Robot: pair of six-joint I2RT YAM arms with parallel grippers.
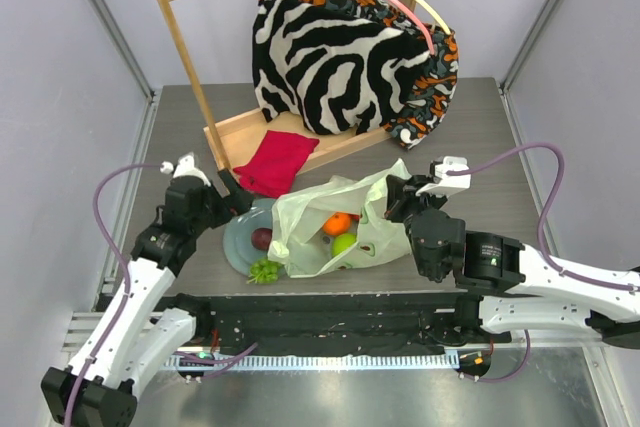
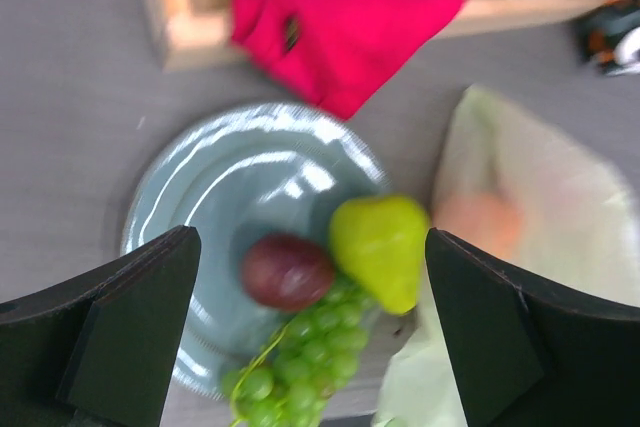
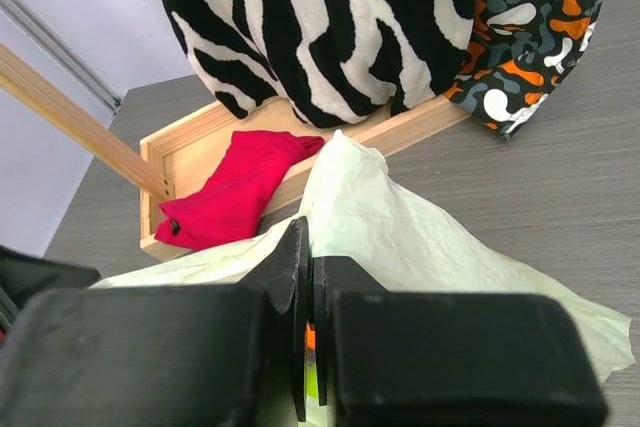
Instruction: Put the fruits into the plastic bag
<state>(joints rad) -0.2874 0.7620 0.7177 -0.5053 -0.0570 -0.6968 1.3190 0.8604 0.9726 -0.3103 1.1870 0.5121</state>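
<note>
Three fruits crowd plate edge beside bag.

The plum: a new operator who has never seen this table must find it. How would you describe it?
Find the wooden rack at the back; in front of it, beside the pale-green bag, lies a round grey-green plate. The plum sits on it, the only dark, reddish-purple fruit, next to a yellow-green pear and green grapes.

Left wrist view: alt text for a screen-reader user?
The open left end effector hangs over a grey-green plate holding a dark plum, green pear and grape bunch. The pale-green plastic bag lies right, a red cloth above.
</note>
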